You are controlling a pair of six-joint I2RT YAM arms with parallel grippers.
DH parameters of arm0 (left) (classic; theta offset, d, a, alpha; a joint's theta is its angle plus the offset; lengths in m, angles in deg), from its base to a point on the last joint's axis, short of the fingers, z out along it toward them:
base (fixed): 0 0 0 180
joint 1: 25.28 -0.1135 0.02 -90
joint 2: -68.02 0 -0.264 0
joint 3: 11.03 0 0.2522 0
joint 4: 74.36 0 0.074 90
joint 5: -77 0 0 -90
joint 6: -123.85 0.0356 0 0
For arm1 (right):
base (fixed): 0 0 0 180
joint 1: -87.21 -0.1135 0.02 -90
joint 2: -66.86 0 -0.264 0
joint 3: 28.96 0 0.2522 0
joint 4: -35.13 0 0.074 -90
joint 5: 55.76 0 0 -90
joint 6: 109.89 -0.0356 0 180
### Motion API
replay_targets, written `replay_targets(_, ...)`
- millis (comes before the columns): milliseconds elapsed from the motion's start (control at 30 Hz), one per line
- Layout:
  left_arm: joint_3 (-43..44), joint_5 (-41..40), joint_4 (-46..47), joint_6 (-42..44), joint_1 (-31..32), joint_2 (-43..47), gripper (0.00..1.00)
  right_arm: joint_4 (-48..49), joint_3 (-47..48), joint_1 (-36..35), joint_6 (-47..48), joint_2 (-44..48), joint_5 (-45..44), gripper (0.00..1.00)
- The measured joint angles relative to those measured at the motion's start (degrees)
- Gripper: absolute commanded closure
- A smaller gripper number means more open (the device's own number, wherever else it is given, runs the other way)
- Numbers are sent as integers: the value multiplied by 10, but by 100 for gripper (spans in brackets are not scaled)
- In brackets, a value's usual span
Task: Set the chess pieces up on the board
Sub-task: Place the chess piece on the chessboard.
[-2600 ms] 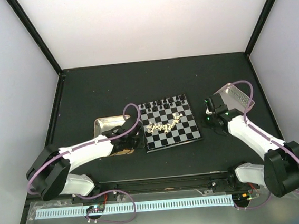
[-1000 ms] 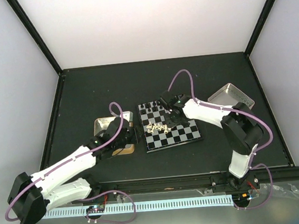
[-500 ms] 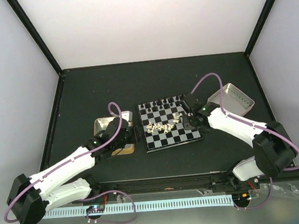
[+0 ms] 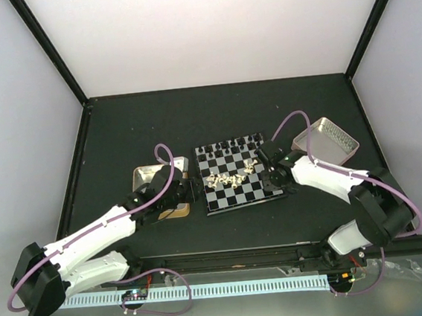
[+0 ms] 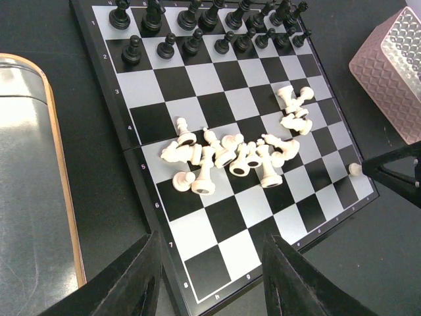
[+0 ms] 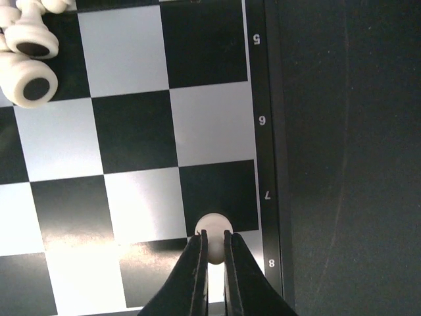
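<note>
The board (image 4: pixel 237 197) lies mid-table. Black chess pieces (image 5: pixel 197 29) stand in its two far rows. Cream chess pieces (image 5: pixel 230 158) lie in a loose heap across the middle, mostly toppled. My right gripper (image 6: pixel 213 236) is shut on a cream pawn (image 6: pixel 212 224) at the board's right edge, over the line between rows 7 and 8; whether it touches the board is unclear. That pawn (image 5: pixel 355 169) also shows in the left wrist view. My left gripper (image 5: pixel 210 237) is open and empty above the board's near left corner, and in the top view the left gripper (image 4: pixel 192 191) is beside the board's left edge.
A gold-rimmed silver tray (image 4: pixel 147 176) sits left of the board, under my left arm. A pink-sided tray (image 4: pixel 330 137) stands at the back right, behind my right arm. Dark table surface surrounds the board.
My right gripper, staying shut, has moved from over the board's far middle to its right edge and a little nearer. The left arm has hardly moved.
</note>
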Motion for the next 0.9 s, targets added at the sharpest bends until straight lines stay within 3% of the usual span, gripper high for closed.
replay_targets(233,0,0,0,0,0,0,57,9,10,0,2,-16,-12,93)
replay_targets(600,0,0,0,0,0,0,56,3,18,0,-2,-30,-19,70)
replay_targets(900,-14,-8,0,-4,0,30,55,-12,66,-4,3,-8,4,62)
